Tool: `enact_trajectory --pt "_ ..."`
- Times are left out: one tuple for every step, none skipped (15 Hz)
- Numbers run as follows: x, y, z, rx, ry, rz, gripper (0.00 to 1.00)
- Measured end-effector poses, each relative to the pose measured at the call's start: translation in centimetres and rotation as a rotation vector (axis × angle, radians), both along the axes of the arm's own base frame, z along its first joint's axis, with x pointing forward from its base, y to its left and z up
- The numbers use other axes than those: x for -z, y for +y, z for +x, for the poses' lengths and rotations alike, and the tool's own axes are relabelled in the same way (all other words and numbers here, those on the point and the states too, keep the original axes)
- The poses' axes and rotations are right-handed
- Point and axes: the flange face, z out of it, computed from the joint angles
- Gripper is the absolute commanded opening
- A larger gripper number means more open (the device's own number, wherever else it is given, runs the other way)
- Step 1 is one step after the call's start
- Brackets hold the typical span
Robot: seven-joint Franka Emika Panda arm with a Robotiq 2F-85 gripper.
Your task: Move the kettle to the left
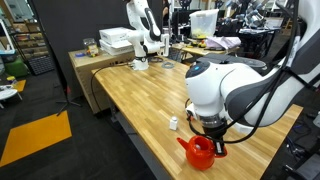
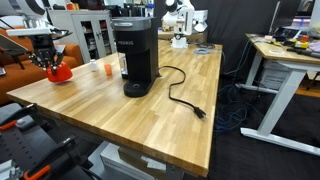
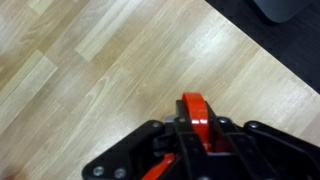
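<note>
The red-orange kettle point(image 1: 199, 153) is held near the front corner of the wooden table point(image 1: 140, 95), its spout pointing away from the arm. My gripper point(image 1: 211, 138) is directly above it, shut on its looped handle. In an exterior view the kettle point(image 2: 61, 72) is at the far left end of the table under the gripper point(image 2: 50, 58). In the wrist view the red handle point(image 3: 194, 112) stands between my black fingers point(image 3: 192, 135); the kettle's body is hidden below them.
A tall black coffee maker point(image 2: 132, 58) with a trailing cord point(image 2: 185, 100) stands mid-table. A small white object point(image 1: 173, 123) lies beside the kettle. An orange cup point(image 2: 108, 69) is near the coffee maker. The table edge lies close to the kettle.
</note>
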Motion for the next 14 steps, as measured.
enact_trajectory --pt "0.01 0.18 -0.12 -0.004 0.004 0.002 0.04" --pt "0.01 0.31 -0.18 -0.007 0.006 0.004 0.04" --pt "0.0 0.42 -0.17 -0.009 0.008 0.006 0.04" --pt "0.01 0.51 -0.13 -0.012 0.009 0.008 0.04" --pt "0.03 0.59 -0.07 -0.014 0.011 0.009 0.04" --pt "0.05 0.63 -0.02 -0.015 0.012 0.01 0.04" --pt "0.07 0.65 0.0 -0.015 0.013 0.01 0.04" --pt "0.07 0.65 0.01 -0.015 0.014 0.01 0.04" --pt "0.07 0.64 0.0 -0.015 0.016 0.01 0.04" --pt "0.08 0.63 -0.01 -0.014 0.017 0.01 0.04" --pt "0.08 0.63 -0.01 -0.011 0.019 0.011 0.04" --pt "0.08 0.63 -0.02 -0.009 0.021 0.012 0.04" --pt "0.06 0.64 0.0 -0.008 0.021 0.012 0.04" --pt "0.02 0.67 0.05 -0.007 0.02 0.013 0.04"
